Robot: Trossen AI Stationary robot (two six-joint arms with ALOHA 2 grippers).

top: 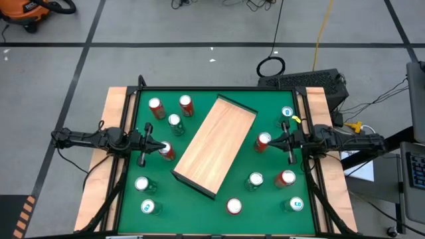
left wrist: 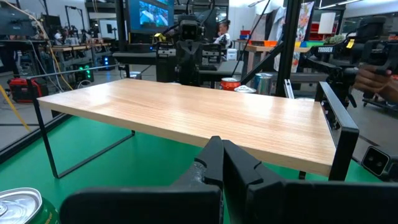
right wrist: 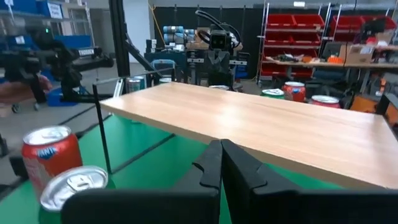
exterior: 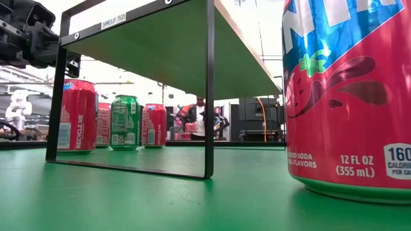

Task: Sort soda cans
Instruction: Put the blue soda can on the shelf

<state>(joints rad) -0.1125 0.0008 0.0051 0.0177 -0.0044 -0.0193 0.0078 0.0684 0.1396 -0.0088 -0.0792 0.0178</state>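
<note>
Left hand [top: 161,145]: fingers pressed together, holding nothing, tip beside a red can [top: 167,151] at the table's [top: 199,206] left side, arm level. Right hand [top: 271,141]: likewise closed and empty, near another red can [top: 263,141]. Cans: scattered upright around the wooden shelf [top: 216,145]. Handling, by judgement: rigid, smooth, slippery, easily dented if empty; grip across mid-body.

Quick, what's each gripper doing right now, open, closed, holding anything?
Left gripper: jaws closed, holding nothing, beside a red can.
Right gripper: jaws closed, holding nothing.
</note>
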